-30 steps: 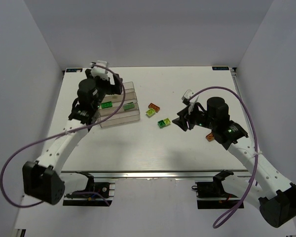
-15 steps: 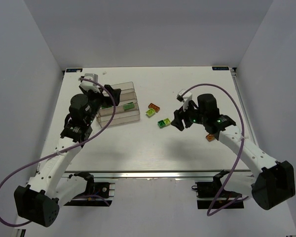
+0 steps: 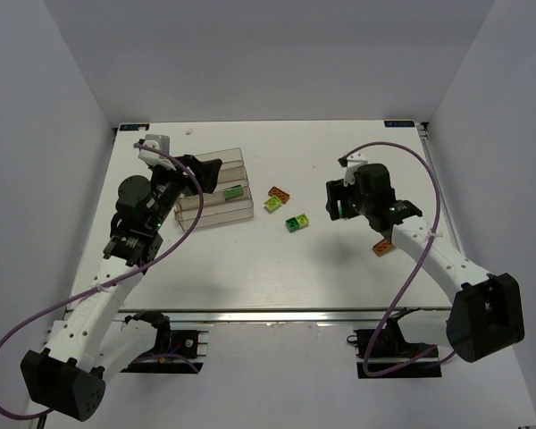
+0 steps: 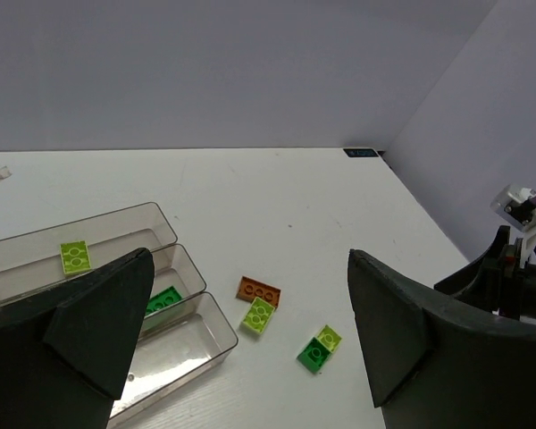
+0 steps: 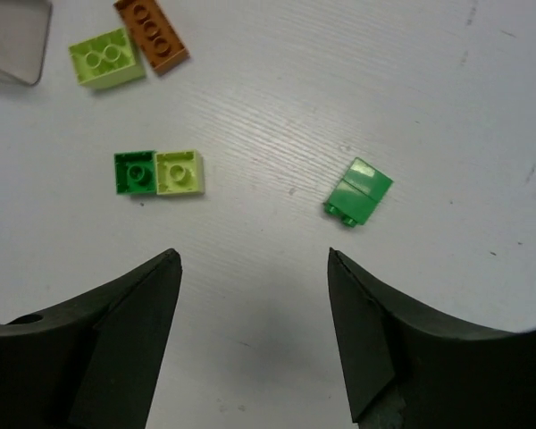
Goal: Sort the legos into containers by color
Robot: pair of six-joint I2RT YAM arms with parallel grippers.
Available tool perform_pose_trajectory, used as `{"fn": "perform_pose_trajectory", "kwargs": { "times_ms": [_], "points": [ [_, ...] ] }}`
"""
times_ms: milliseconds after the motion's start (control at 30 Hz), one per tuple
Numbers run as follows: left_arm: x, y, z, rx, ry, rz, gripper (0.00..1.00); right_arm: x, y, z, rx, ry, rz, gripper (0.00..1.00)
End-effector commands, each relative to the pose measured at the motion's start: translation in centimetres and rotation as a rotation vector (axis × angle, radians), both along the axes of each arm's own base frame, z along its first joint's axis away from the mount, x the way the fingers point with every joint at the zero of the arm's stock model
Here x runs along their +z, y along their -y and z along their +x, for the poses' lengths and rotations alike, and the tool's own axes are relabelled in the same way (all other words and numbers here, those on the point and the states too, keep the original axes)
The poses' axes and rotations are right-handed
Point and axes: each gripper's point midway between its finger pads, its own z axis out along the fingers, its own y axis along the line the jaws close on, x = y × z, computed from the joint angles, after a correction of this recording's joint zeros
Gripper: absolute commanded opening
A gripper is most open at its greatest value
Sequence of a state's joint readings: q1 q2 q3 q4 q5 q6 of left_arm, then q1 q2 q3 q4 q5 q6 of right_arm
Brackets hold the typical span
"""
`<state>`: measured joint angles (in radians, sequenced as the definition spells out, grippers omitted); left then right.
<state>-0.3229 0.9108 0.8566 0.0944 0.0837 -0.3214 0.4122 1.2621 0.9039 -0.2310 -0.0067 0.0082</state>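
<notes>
The clear containers (image 3: 216, 198) stand left of centre. In the left wrist view the far bin (image 4: 116, 225) holds a lime brick (image 4: 74, 256) and the middle bin holds a green brick (image 4: 163, 299). The near bin (image 4: 183, 344) shows no brick. Loose on the table lie an orange brick (image 3: 280, 193), a lime brick (image 3: 272, 204) and a green-and-lime pair (image 3: 296, 222). Another orange brick (image 3: 382, 247) lies by the right arm. A loose green brick (image 5: 358, 191) lies right of the pair (image 5: 158, 172). My left gripper (image 3: 210, 172) is open above the bins. My right gripper (image 3: 336, 198) is open and empty.
White walls close in the table at the back and both sides. The right arm's cable (image 3: 402, 152) loops above the table's right part. The right gripper also shows at the right edge of the left wrist view (image 4: 518, 268).
My left arm has moved a little toward the front, gripper still open. My right gripper has swung away from the green-and-lime pair, toward the back right.
</notes>
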Motion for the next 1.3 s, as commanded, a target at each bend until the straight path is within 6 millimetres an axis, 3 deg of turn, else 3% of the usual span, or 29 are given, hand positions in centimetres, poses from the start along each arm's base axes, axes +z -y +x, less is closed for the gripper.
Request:
{"fn": "perform_pose_trajectory", "kwargs": {
  "times_ms": [0, 67, 167, 233, 300, 333, 400, 433, 833, 1100, 1267],
  "points": [
    [0.0, 0.5, -0.5, -0.03, 0.004, -0.016, 0.98, 3.3, 1.6, 2.3, -0.158, 0.122, 0.041, 0.74],
    [-0.1, 0.5, -0.5, -0.029, 0.003, -0.014, 0.98, 2.8, 2.4, 2.7, -0.217, 0.121, 0.029, 0.81],
    [-0.3, 0.5, -0.3, -0.024, -0.001, -0.013, 0.98, 2.3, 2.6, 3.8, -0.262, 0.1, 0.008, 0.82],
    [-0.4, 0.5, -0.2, -0.024, -0.006, -0.012, 0.98, 0.4, 3.0, 4.2, -0.296, 0.029, -0.038, 0.83],
    [-0.5, 0.6, -0.2, -0.026, -0.009, -0.012, 0.98, 0.4, 3.0, 5.0, -0.334, 0.001, -0.05, 0.85],
    [-0.5, 0.6, -0.2, -0.026, -0.008, -0.013, 0.98, -1.2, 3.4, 4.9, -0.351, -0.049, -0.092, 0.86],
    [-0.5, 0.6, -0.2, -0.024, -0.009, -0.014, 0.98, -1.5, 3.6, 5.6, -0.385, -0.064, -0.11, 0.87],
    [-0.6, 0.7, -0.2, -0.026, -0.011, -0.013, 0.98, -2.7, 3.7, 5.4, -0.391, -0.099, -0.132, 0.87],
    [-0.1, 0.5, -0.5, -0.023, 0.006, -0.019, 0.98, -7.3, 3.7, 5.1, -0.418, -0.217, -0.163, 0.82],
    [-0.3, 0.8, -0.5, -0.039, 0.003, -0.022, 0.98, -10.1, 4.7, 5.1, -0.446, -0.322, -0.149, 0.78],
    [-0.1, 0.9, -0.6, -0.043, 0.007, -0.024, 0.98, -10.4, 4.7, 5.1, -0.436, -0.317, -0.131, 0.74]
  ]
}}
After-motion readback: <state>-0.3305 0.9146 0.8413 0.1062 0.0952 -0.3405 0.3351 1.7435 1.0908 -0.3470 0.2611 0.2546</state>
